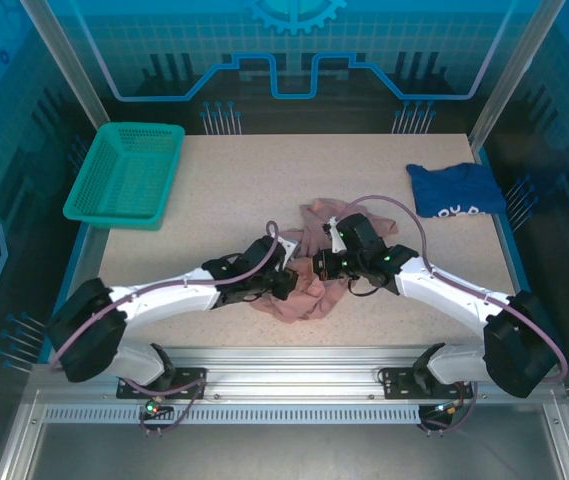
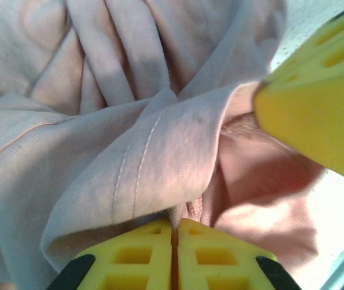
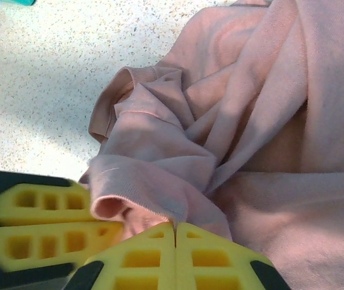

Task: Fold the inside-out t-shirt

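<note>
The pink t-shirt (image 1: 305,300) lies in a crumpled heap near the middle of the table (image 1: 244,180), toward its near edge. It is well apart from the green basket (image 1: 126,172) at the far left and the dark blue shirt (image 1: 454,190) at the far right. Both claws meet over it: the left gripper (image 2: 173,235) is pressed together on a thin fold beside a stitched seam, and the right gripper (image 3: 175,238) pinches a rolled edge just beside it. The cloth looks light, thin and limp, so it will likely sag and bunch. Seams, hem or shoulder edges seem the surest holds for spreading it flat.
</note>
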Robot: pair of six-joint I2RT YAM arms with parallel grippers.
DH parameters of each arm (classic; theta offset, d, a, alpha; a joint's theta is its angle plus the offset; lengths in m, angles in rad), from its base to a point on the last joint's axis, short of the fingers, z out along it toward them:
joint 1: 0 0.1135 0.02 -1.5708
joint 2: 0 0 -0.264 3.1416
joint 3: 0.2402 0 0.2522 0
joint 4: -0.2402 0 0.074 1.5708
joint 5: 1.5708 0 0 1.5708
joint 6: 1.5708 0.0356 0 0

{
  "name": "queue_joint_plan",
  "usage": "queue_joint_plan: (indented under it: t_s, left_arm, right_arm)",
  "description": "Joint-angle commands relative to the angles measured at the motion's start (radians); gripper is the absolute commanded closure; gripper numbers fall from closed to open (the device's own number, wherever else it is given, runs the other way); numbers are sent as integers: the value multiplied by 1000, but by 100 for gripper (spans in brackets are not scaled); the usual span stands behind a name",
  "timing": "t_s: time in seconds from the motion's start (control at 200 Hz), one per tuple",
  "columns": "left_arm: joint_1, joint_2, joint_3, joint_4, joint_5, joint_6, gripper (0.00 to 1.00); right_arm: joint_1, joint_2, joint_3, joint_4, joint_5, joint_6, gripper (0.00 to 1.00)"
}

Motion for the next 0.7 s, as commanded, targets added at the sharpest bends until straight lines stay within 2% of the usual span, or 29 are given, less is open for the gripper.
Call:
queue_joint_plan:
  t_s: [0.0,0.43,0.69]
  left_arm:
    - [11,-88,-41,16,17,36,92]
    - [123,-394,-193,40,152,59,92]
    - [153,-496,-222,110,240,28,93]
  right_arm:
    - [-22,-27,14,-37,20,-28,100]
    - [-71,-83,67,-107,40,-80,100]
    - [-99,-80,74,-134,34,-101,100]
